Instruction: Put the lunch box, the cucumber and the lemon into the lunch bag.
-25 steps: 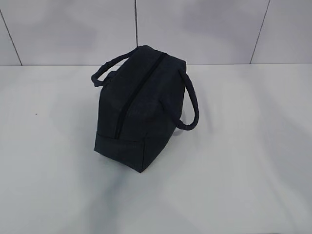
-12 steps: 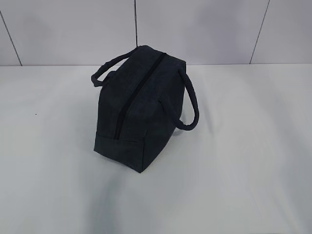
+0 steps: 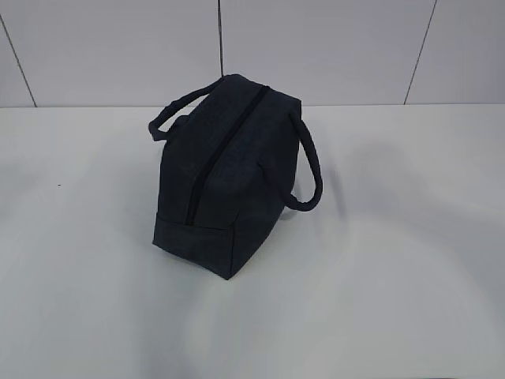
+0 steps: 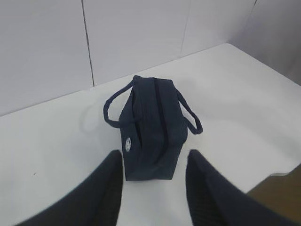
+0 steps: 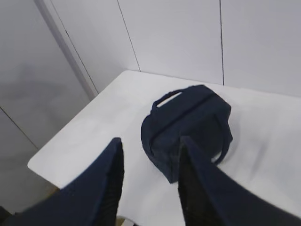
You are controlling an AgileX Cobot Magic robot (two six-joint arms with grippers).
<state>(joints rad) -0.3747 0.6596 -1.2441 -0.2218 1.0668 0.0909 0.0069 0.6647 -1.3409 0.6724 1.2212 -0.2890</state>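
Standing upright mid-desk (image 3: 410, 260), navy bag (image 3: 229, 174) zipped shut along its top, handles looping out each side, left claw (image 4: 155, 188) and right claw (image 5: 150, 179) both released, empty, raised well apart from it

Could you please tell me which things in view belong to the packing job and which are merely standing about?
Belonging to the job:
- lunch bag, zipped shut, on the white table
- left gripper and right gripper, both open, holding nothing, well clear of the bag

Just there:
- grey wall panels behind the table

The lunch box, cucumber and lemon appear in no view.
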